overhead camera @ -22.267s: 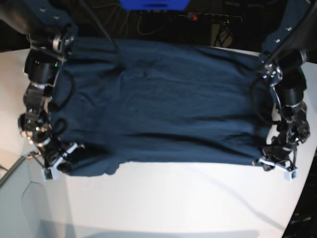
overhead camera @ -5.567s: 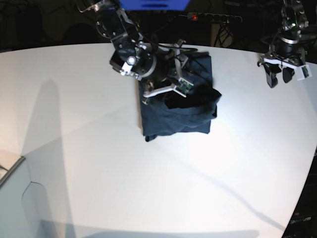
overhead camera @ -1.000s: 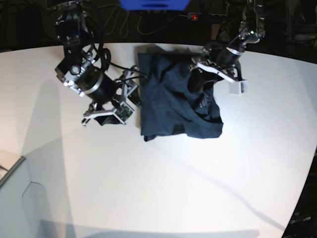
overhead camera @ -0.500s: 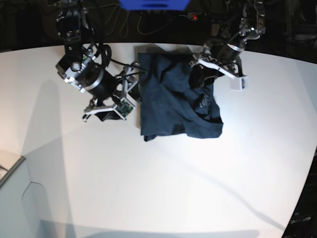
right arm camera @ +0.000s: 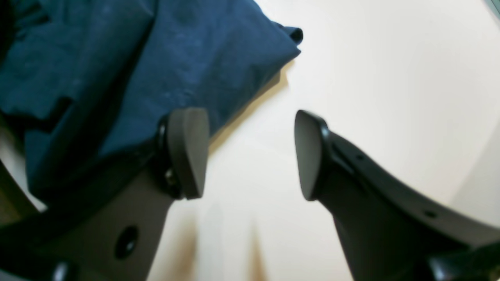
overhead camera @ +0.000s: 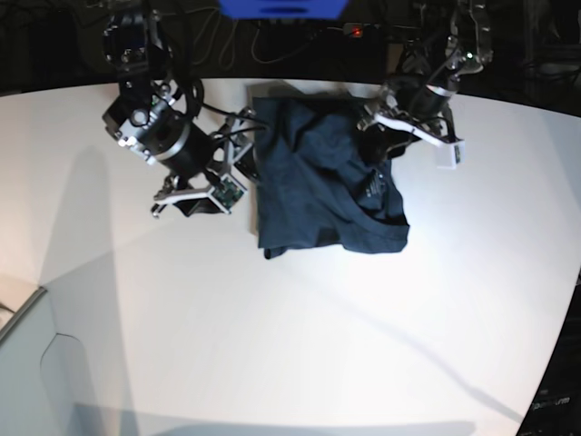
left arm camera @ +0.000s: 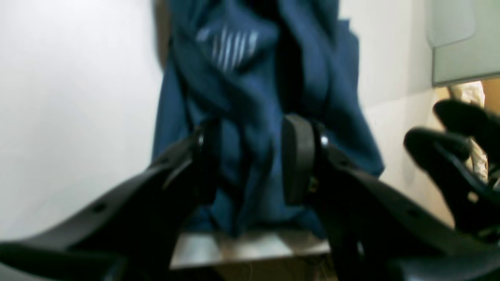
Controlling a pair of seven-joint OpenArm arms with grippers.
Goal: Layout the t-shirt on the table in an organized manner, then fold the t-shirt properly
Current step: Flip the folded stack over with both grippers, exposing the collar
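- Lying near the far middle of the large white tabletop (overhead camera: 290, 345), the dark navy-blue cotton t-shirt (overhead camera: 318, 195) is a narrow folded bundle whose long axis runs from the far edge toward you; its near right corner bulges out in loose rumples.
- Look at the left tool (overhead camera: 399, 127), on the right in the base view: it sits at the bundle's far right corner, and its wrist view shows a bunch of navy cloth with white label marks between its two fingers (left arm camera: 297, 156), which are apart and do not press on it, so you can take it as not clamped on the shirt.
- Note that the right tool (right arm camera: 250, 154) stands just beside the bundle's left long edge, fingers apart with only bare tabletop between them; the cloth lies off to one side of it.
- Judge the coming move from this: the left arm does not hold the far right corner, and the shirt extends from it toward you, so any fold would carry cloth along that long axis.
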